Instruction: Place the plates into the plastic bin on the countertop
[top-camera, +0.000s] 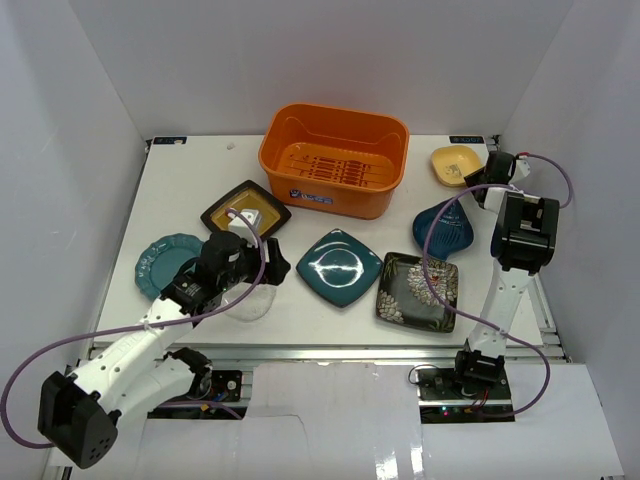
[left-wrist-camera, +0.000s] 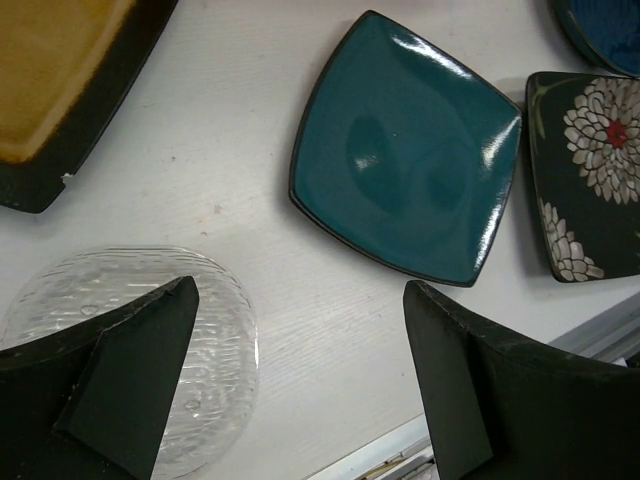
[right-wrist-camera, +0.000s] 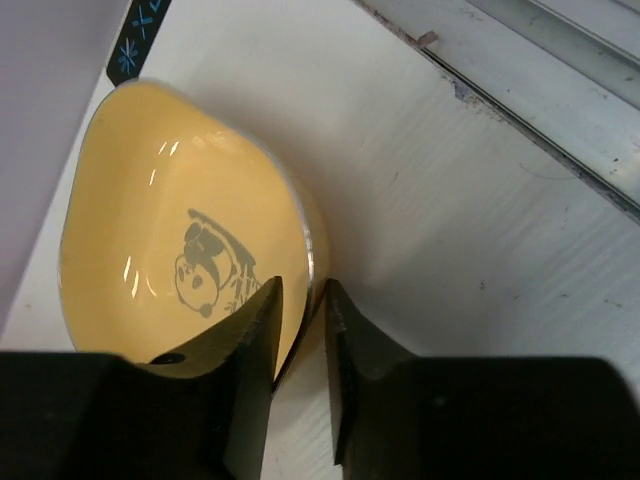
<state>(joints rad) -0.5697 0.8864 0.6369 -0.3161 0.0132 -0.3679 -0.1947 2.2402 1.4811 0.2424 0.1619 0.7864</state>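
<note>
The orange plastic bin (top-camera: 330, 190) stands at the back centre of the white countertop (top-camera: 195, 170) and holds no plates. My right gripper (right-wrist-camera: 302, 288) is at the back right, shut on the rim of the yellow plate (right-wrist-camera: 170, 210), one finger inside and one outside. That plate also shows in the top view (top-camera: 452, 163). My left gripper (left-wrist-camera: 300, 290) is open and empty, well above the countertop, its left finger over the clear glass plate (left-wrist-camera: 215, 330). The teal square plate (left-wrist-camera: 410, 170) lies just beyond it.
The dark blue plate (top-camera: 445, 230), black floral plate (top-camera: 418, 291), amber square plate (top-camera: 245, 208) and teal scalloped plate (top-camera: 160, 262) lie on the countertop. The metal front rail (top-camera: 340, 350) runs along the near edge. White walls close in both sides.
</note>
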